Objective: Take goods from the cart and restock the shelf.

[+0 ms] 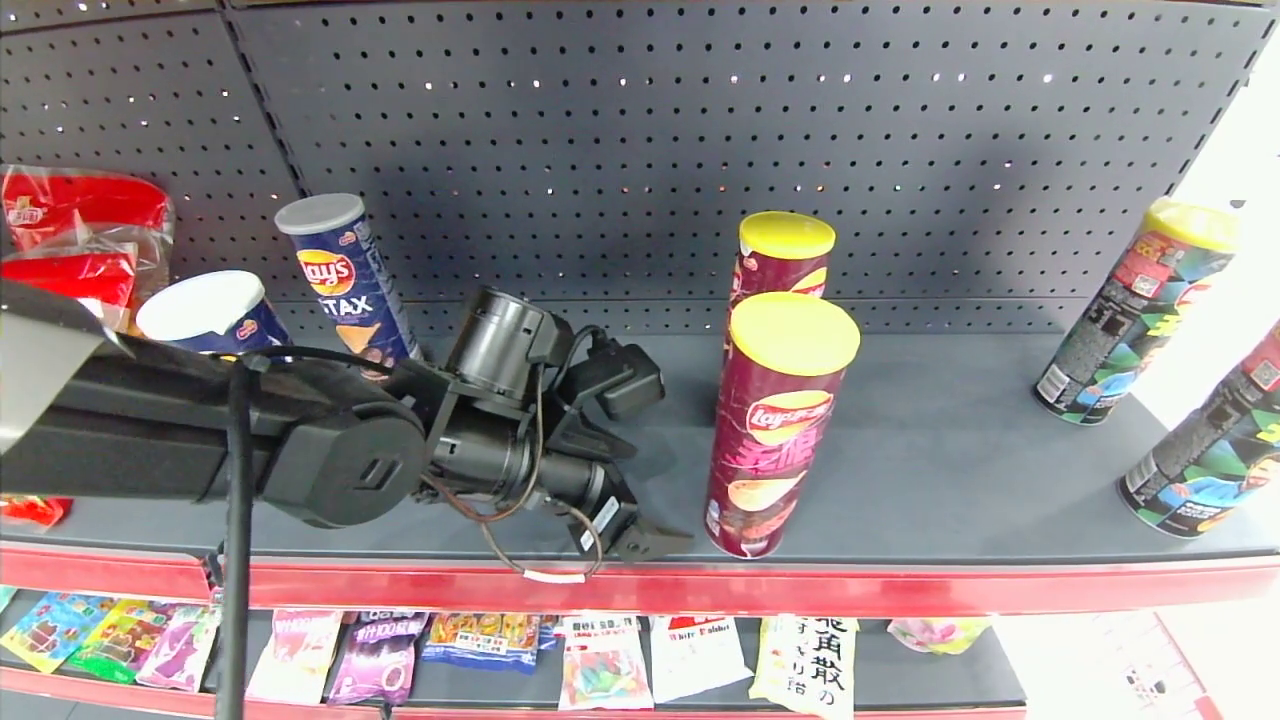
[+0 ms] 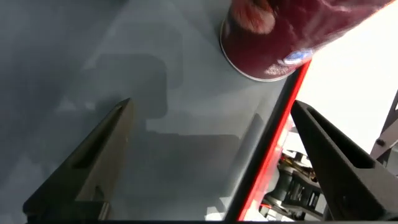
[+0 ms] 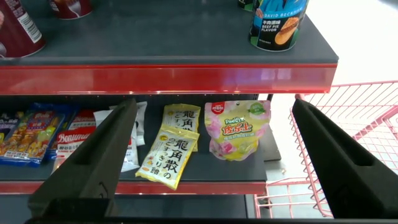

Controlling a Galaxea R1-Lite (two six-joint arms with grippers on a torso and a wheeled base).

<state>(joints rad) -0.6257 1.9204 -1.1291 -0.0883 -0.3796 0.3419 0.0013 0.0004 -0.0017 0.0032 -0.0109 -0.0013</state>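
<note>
My left gripper (image 1: 655,470) lies over the grey shelf (image 1: 950,450) near its red front edge, open and empty. Just to its right a maroon chips can (image 1: 780,430) with a yellow lid stands upright; a second maroon can (image 1: 785,250) stands behind it. In the left wrist view the open gripper (image 2: 211,106) faces the base of the maroon can (image 2: 261,43), a short gap away. My right gripper (image 3: 214,102) is open and empty, held in front of the shelf's red edge (image 3: 168,78). The red wire cart (image 3: 367,124) is off to one side of it.
Two blue chips cans (image 1: 345,275) (image 1: 215,310) and red snack bags (image 1: 80,230) stand at the shelf's left. Two black-and-green cans (image 1: 1130,310) (image 1: 1200,450) stand at the right. Bare shelf lies between maroon and black-and-green cans. Several snack packets (image 3: 171,152) lie on the lower shelf.
</note>
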